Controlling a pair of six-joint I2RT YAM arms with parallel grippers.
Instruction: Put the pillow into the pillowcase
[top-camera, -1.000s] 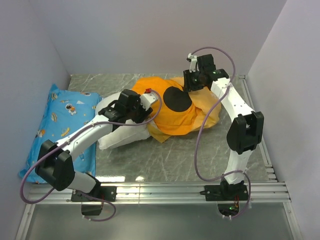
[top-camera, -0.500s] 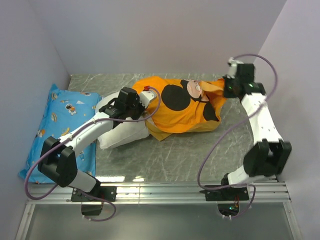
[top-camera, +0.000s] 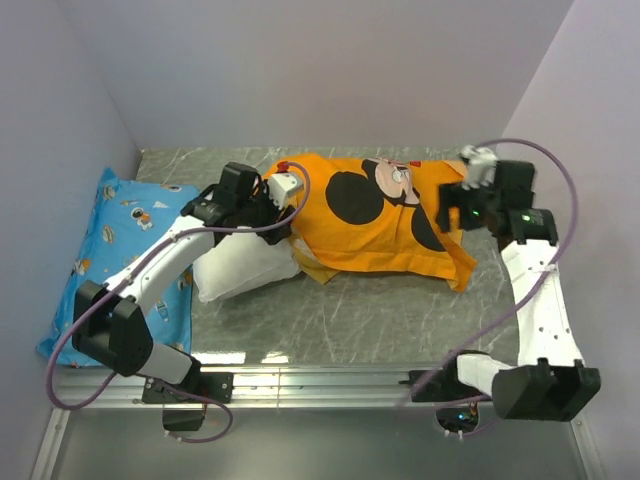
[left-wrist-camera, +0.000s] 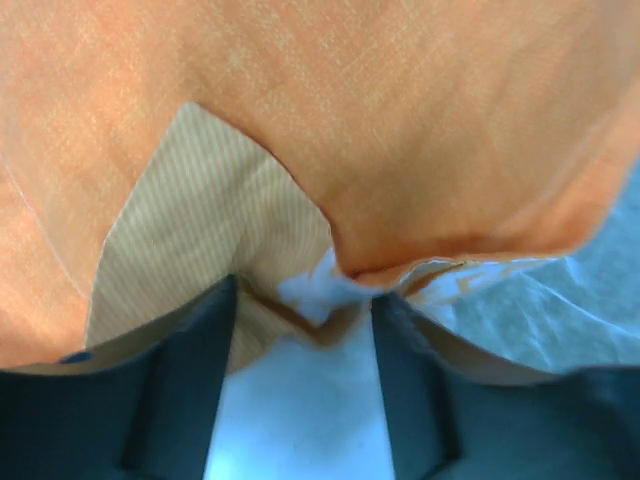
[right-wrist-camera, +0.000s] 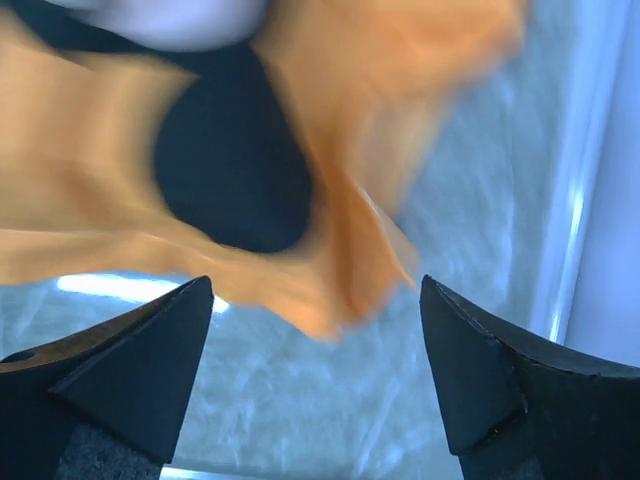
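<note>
The left pincer (left-wrist-camera: 303, 300) stands half spread at the mouth of the case (top-camera: 370, 225). The orange hem is bunched loosely between its tips with the white pillow (top-camera: 240, 270) showing beneath, and nothing looks clamped. The right pincer (right-wrist-camera: 315, 290) is spread wide and empty, with the closed end of the case just ahead of and below it on the desk (top-camera: 350, 320). A good part of the pillow sticks out behind the left pincer, toward that arm's base; how much lies under the cloth ahead of it cannot be seen. The chief danger, as I judge it, is that neither pincer has hold of the case. A push on the pillow would then slide the case along the desk towards the right pincer instead of feeding the pillow in. If the left pincer closes where it is, it may pinch hem and pillow cover together, or both hem layers, and so shut the mouth. If the right one takes only the top layer, that end would lift without being anchored.
</note>
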